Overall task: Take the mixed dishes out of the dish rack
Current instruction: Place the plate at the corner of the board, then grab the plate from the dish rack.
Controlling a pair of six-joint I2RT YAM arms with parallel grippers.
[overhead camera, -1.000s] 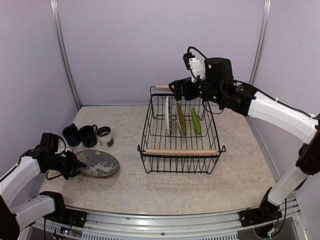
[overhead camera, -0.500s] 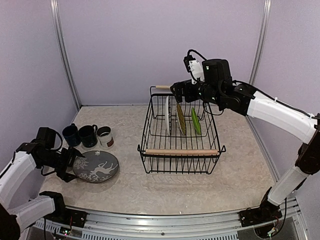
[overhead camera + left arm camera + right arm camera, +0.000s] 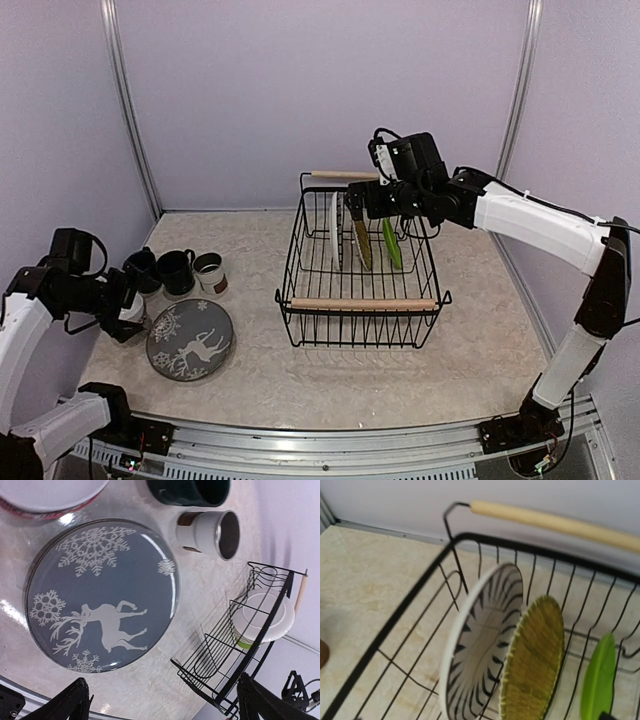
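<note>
Black wire forms the dish rack, the largest thing on the tabletop, and it sits directly under the right gripper. Three plates stand on edge in it. The black-and-white striped plate lies below and to the left of that gripper. The olive woven plate is just beside the striped one, and the lime-green plate is further right. Their rims point up at the gripper, and their long axes run from the rack's near handle to its far one. We judge that the coming grasp should drop straight down with the jaws astride one rim. The right gripper is wide open. The left gripper is spread wide and holds nothing. It hangs above the grey dish lying flat on the tabletop, well apart from the rack, so the right arm is nearer.
</note>
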